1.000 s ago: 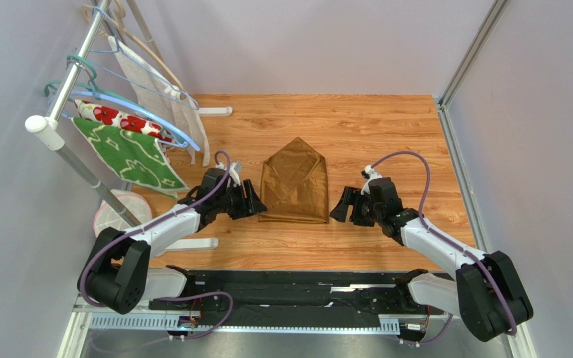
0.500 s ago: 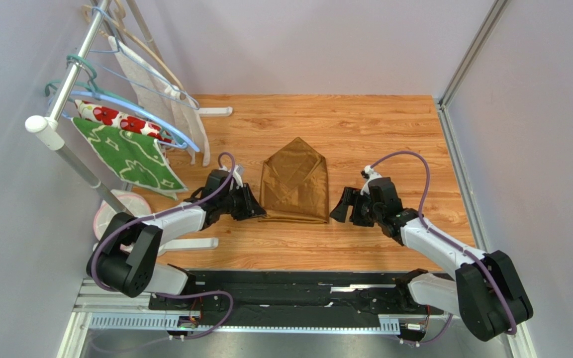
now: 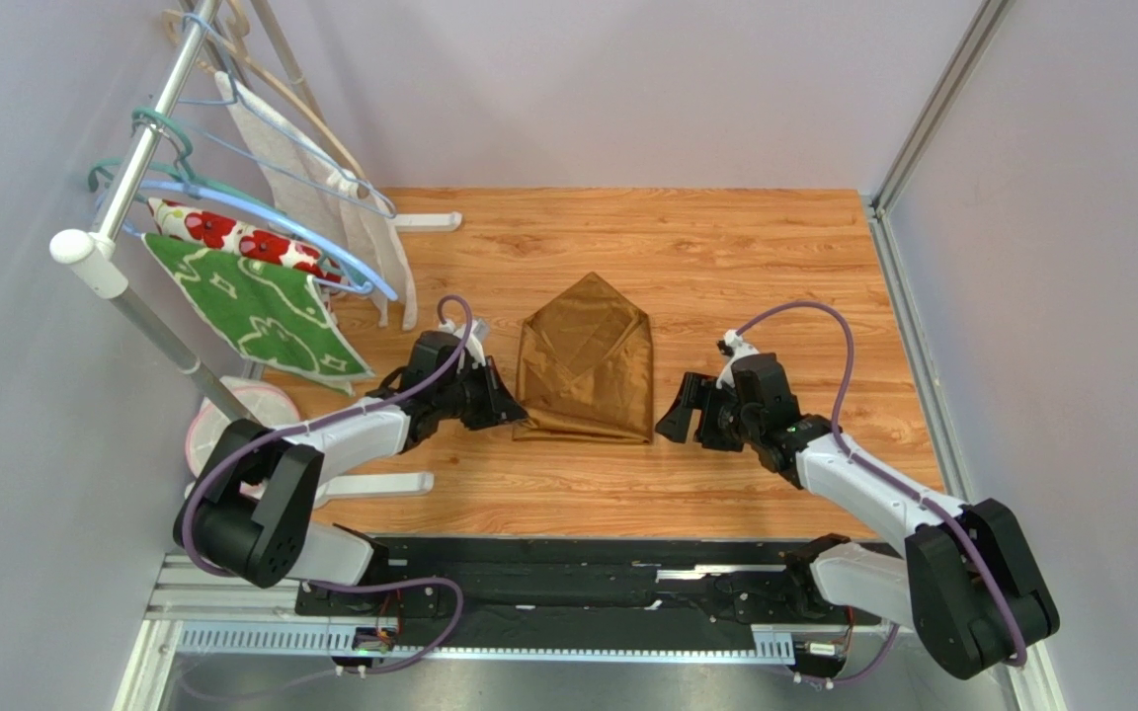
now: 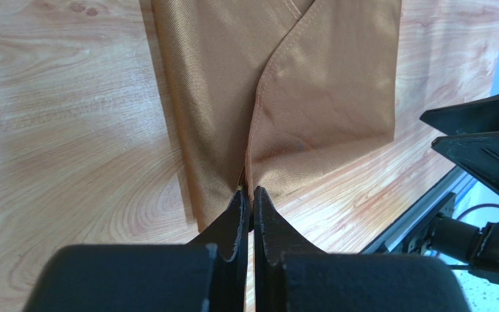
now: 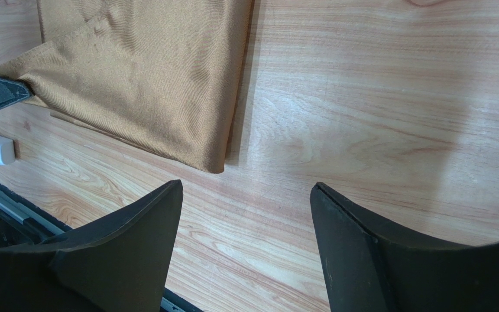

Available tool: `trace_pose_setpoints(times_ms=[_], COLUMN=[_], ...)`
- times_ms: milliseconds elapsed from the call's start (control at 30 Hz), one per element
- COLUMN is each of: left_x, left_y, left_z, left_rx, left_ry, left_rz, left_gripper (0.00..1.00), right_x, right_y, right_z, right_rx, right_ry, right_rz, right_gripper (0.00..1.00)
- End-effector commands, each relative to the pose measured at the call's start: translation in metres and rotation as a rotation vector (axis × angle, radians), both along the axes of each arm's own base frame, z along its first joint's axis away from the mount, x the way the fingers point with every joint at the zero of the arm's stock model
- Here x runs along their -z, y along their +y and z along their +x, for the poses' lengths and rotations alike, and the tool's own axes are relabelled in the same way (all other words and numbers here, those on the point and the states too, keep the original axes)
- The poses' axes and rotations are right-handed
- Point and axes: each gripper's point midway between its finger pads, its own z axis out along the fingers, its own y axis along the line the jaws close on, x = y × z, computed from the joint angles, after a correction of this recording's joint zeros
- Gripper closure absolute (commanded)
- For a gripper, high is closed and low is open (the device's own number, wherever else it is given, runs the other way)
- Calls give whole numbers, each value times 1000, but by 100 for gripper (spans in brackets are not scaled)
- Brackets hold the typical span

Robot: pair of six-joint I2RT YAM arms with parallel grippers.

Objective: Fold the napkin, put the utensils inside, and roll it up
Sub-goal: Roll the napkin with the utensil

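The golden-brown napkin (image 3: pixel 586 371) lies folded on the wooden table, its flaps meeting in a point at the far end. My left gripper (image 3: pixel 519 416) is at its near left corner, shut on a pinch of the cloth's edge (image 4: pixel 251 193), and the napkin (image 4: pixel 284 97) puckers up toward the closed tips. My right gripper (image 3: pixel 673 416) stands open just right of the napkin's near right corner (image 5: pixel 216 166), with only bare wood between its fingers (image 5: pixel 246 186). No utensils are in view.
A tilted clothes rack with hangers stands at the left, carrying a green leaf-patterned cloth (image 3: pixel 256 304) and a white cloth with red flowers (image 3: pixel 226 233). Its white foot (image 3: pixel 382 483) lies near my left arm. The black base rail (image 3: pixel 590 571) runs along the near edge.
My left gripper has stayed at the napkin's near left corner and closed on the cloth. The right arm has not moved.
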Motion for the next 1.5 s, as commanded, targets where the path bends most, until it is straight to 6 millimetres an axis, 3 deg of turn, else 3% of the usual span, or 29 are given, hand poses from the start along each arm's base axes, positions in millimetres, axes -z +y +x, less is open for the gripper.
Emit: trace_pose_setpoints(times_ms=[0,33,100,267,300,433,600,900,1167,1300,1467], left_x=[-2,1,6,7,1,-6,-16,-17,-16,-17,-17], left_y=[1,1,2,13,16,25,30,30,31,32,34], left_z=[3,1,-2,-7,-6,-11,-12,-2,3,5,5], left_rx=[30,32,36,7,-8,-40,-80,-96,-80,-71,-67], left_ry=[-50,-40,-17,-4,-25,-27,-52,-50,-48,-48,-46], left_rz=[25,27,35,82,90,115,99,64,70,68,67], left_gripper=[100,98,85,43,38,19,15,15,15,15,15], right_x=[-7,-9,-19,-57,-71,-93,-101,-57,-26,-9,-2], right_y=[0,1,6,21,25,41,75,134,151,150,151], right_z=[5,5,8,13,16,22,24,19,6,8,14], right_rx=[10,-3,-32,-172,-189,-283,-428,-680,-822,-839,-836], right_ry=[-26,-34,-65,-236,-280,-436,-665,-820,-854,-843,-867], right_rz=[9,12,24,-49,-58,-147,-333,-592,-715,-783,-836], right_gripper=[24,24,24,24,24,24,23,25,27,28,32])
